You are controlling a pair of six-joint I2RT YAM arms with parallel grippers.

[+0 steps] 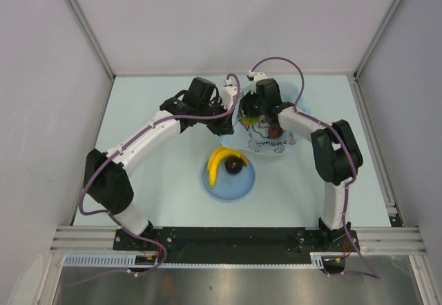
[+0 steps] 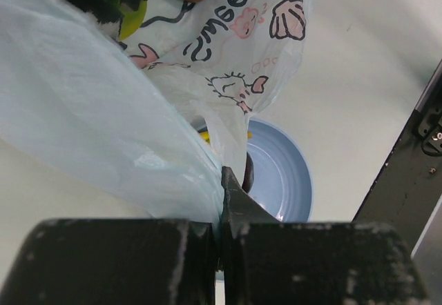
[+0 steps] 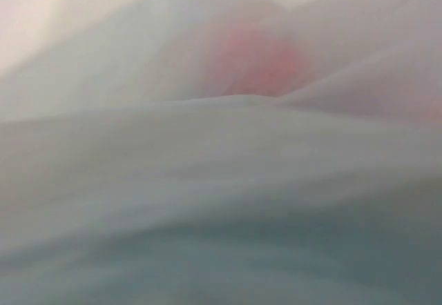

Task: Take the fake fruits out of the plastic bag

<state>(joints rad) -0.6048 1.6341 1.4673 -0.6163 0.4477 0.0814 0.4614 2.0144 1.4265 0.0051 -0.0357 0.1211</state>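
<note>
My left claw (image 2: 222, 205) is clenched on a fold of the plastic bag (image 2: 90, 119), holding that film raised above the far side of the blue plate (image 2: 286, 181). The banana (image 1: 219, 162) and the dark maroon fruit (image 1: 235, 167) lie on the plate, both outside the bag. The body of the bag rests on the counter (image 1: 173, 194) just beyond the plate and to its right. A red fruit (image 1: 275, 131) shows at the bag; I cannot tell whether it is under the film or on it. My right claw (image 1: 262, 112) is at the bag beyond the plate. Its camera shows only blurred film with a pink-red glow, so I cannot tell whether it is released or clenched. Hazards: the thin film may tear or slip from my left claw if the right pulls against it. The right claw may pinch film together with fruit and drag the bag. The hanging film may sweep fruit off the plate.
</note>
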